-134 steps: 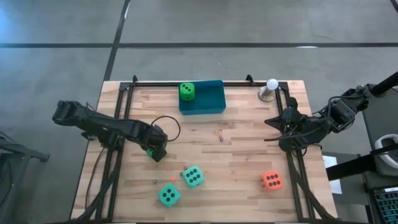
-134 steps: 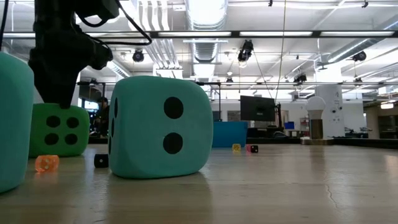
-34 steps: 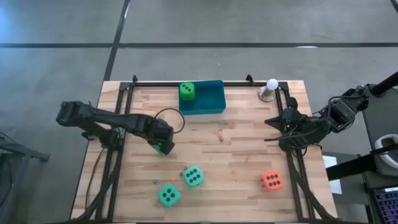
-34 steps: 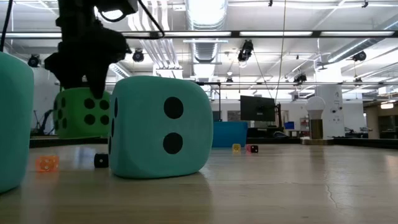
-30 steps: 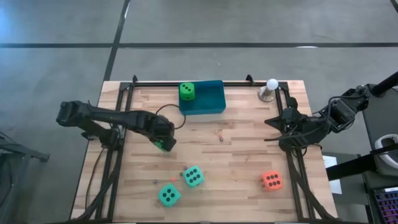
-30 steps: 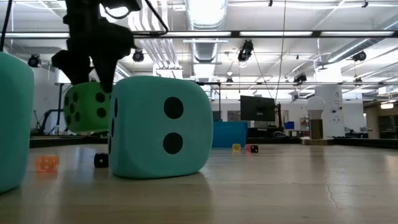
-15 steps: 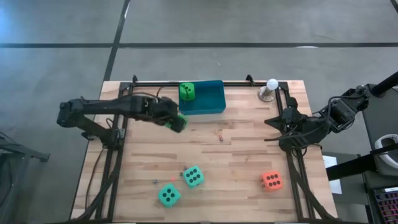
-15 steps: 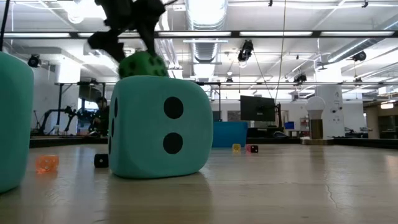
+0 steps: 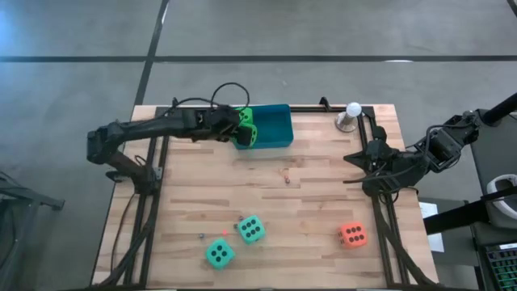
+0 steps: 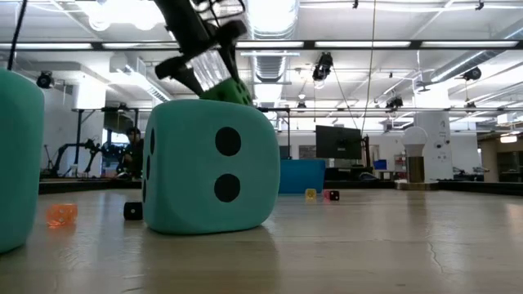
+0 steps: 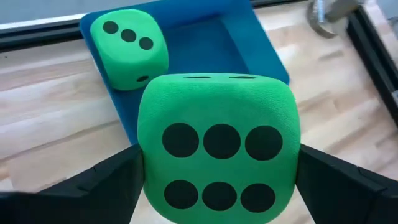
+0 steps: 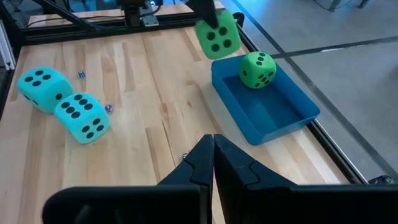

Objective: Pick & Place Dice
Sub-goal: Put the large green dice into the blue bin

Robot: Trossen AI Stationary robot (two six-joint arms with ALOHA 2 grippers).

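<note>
Left teal die (image 10: pixel 16 159) edge-cropped

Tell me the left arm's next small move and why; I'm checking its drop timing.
Probably carry on a little farther over the blue tray and then open: the left gripper holds a green die at the tray's near edge, beside the green die already inside.

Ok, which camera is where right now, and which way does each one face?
High: overhead, straight down on the table; both arms show.
Low: at tabletop height, looking level past a teal die; left gripper above.
Left wrist: past its own fingers at the held green die and blue tray.
Right wrist: across the table, shut right gripper in front.
All four show the held die.
</note>
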